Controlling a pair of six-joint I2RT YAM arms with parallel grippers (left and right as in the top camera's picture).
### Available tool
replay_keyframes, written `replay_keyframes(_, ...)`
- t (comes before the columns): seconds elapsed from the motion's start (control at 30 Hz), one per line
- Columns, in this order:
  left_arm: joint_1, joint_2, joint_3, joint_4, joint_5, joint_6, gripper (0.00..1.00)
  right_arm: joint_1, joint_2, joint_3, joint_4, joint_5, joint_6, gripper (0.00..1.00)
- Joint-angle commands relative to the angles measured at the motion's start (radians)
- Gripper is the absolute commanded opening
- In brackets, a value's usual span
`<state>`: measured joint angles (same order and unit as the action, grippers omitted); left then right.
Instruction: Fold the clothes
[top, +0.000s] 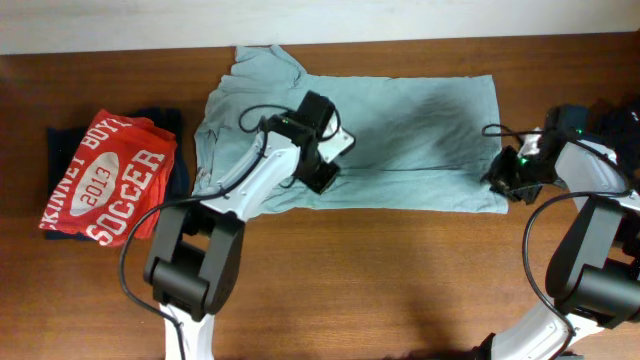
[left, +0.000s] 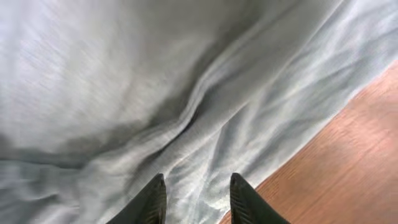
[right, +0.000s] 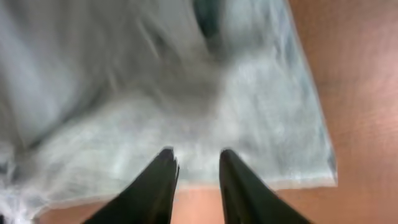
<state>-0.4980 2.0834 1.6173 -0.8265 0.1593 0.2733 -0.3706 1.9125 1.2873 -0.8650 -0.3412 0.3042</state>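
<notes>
T-shirt (top: 420, 120) lies spread under left tool (left: 198, 196) and right tool (right: 199, 171).

- A red t-shirt (top: 108, 178) lies folded near the left end of the counter (top: 400, 280), with white lettering that reads "2013" and "SOCCER".
- A dark garment (top: 168, 118) lies under the red one, its edges showing past it at the top and right.
- The counter is brown wood with visible grain.
- A dark item (top: 622, 125) sits at the far right edge, cut off by the frame.
</notes>
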Motion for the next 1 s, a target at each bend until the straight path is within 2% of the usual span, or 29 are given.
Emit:
replay_keyframes(0.0,0.003,-0.038,0.021,-0.021,-0.003,0.000,0.35,-0.002,-0.032,0.007,-0.055,0.012,-0.016,0.22)
replay_keyframes(0.17,0.003,-0.037,0.018,-0.010,-0.047,0.001,0.36,-0.003,-0.027,-0.041,-0.055,0.105,0.033,0.05)
replay_keyframes(0.47,0.003,-0.036,0.018,0.026,-0.061,0.003,0.40,-0.001,-0.001,-0.218,0.257,0.111,0.041,0.04)
replay_keyframes(0.73,0.003,-0.036,0.018,0.030,-0.101,0.005,0.41,-0.012,-0.002,-0.235,0.093,0.407,0.105,0.04)
replay_keyframes(0.9,0.003,-0.036,0.005,0.086,-0.060,0.005,0.41,-0.008,-0.004,-0.231,0.095,0.412,0.104,0.04)
replay_keyframes(0.97,0.003,-0.034,0.003,0.093,-0.001,0.005,0.40,-0.009,-0.004,-0.228,0.094,0.409,0.100,0.04)
